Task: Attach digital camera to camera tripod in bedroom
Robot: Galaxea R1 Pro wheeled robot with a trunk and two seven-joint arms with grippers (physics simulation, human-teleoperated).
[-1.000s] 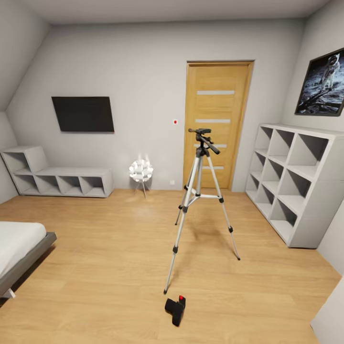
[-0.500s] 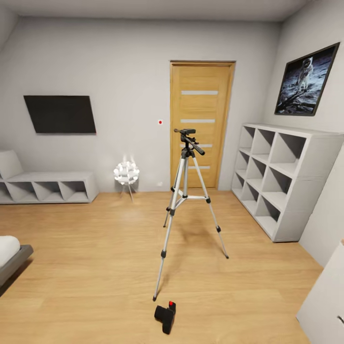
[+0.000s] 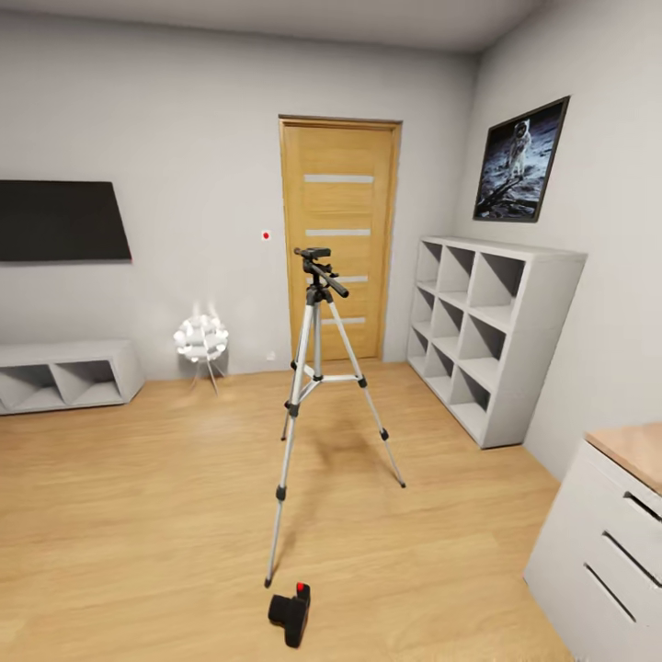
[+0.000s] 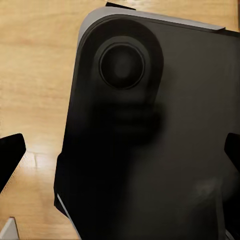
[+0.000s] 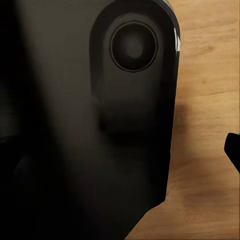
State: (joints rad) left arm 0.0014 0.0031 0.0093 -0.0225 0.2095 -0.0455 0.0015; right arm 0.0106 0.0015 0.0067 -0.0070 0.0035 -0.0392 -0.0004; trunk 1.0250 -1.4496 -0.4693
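The digital camera (image 3: 291, 611), small and black with a red button on top, lies on the wood floor at the bottom of the head view. Just behind it stands the camera tripod (image 3: 315, 368) on three silver legs, its black head (image 3: 317, 262) and pan handle bare. Camera and tripod are apart. The left wrist view shows my left gripper (image 4: 120, 152) open, black fingertips (image 4: 11, 155) at both picture edges, a dark part of my own body behind. In the right wrist view one fingertip (image 5: 233, 148) of my right gripper (image 5: 120, 150) sits at the edge, the other lost in dark.
A wooden door (image 3: 338, 239) is behind the tripod. A white cube shelf (image 3: 487, 331) and an astronaut poster (image 3: 520, 161) line the right wall. A wood-topped drawer unit (image 3: 607, 533) stands near right. At left are a globe lamp (image 3: 200, 338), a low shelf (image 3: 64, 375) and a dark screen (image 3: 55, 221).
The head view has swung right, so the whole picture slid left: the bed left the view and the drawer unit came in. Camera and tripod keep their places on the floor.
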